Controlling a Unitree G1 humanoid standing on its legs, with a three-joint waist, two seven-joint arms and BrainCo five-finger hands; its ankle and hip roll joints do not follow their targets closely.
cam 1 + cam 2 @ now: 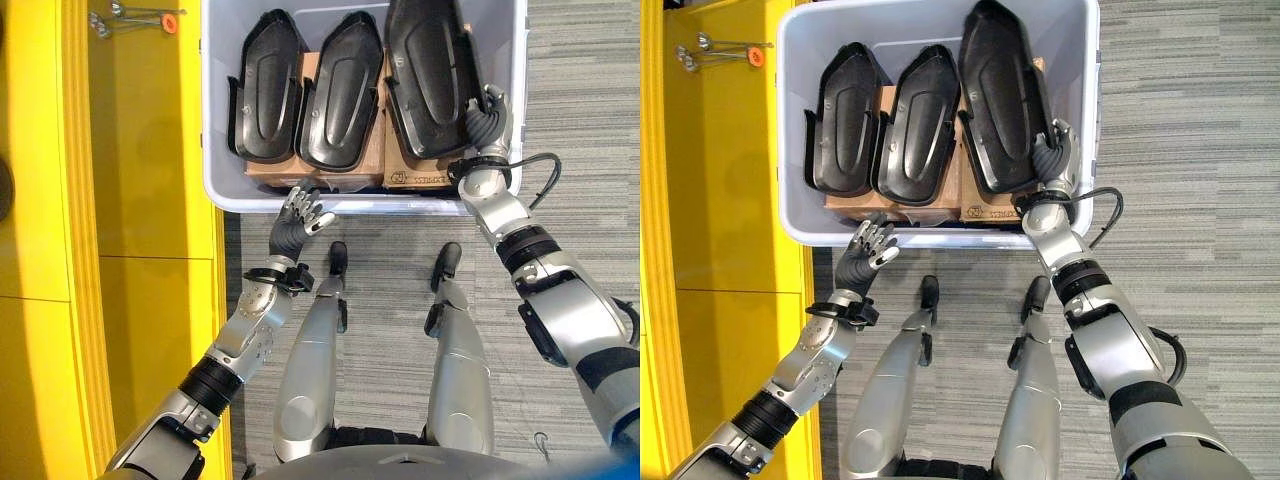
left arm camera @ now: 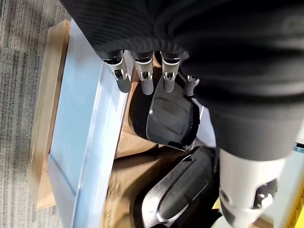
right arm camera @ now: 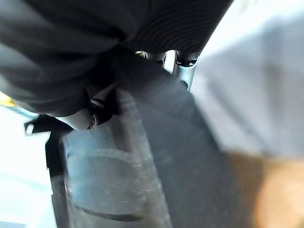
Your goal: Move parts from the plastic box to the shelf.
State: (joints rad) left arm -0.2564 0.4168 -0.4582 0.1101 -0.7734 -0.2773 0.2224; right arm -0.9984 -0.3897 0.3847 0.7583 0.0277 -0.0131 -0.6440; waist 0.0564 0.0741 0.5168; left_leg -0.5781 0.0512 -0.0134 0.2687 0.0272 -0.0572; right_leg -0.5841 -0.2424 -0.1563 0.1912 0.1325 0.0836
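— Where are the black parts (image 1: 340, 90)?
— In the plastic box (image 1: 222, 190), on cardboard (image 1: 362, 170). The right hand (image 1: 1048, 152) grips the rightmost part (image 1: 1002, 95), its fingertips hidden.
— And the left hand (image 1: 300, 215)?
— Relaxed, fingers open, by the near rim; yellow shelf (image 1: 150, 200) alongside.

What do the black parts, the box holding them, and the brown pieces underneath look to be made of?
Black parts: likely moulded plastic, semi-gloss, with soft highlights on rounded ribs. Box: pale plastic with a smooth, slightly translucent wall and rolled rim. Brown pieces: apparently cardboard, matte with flat folded edges. The right hand grips the rightmost part.
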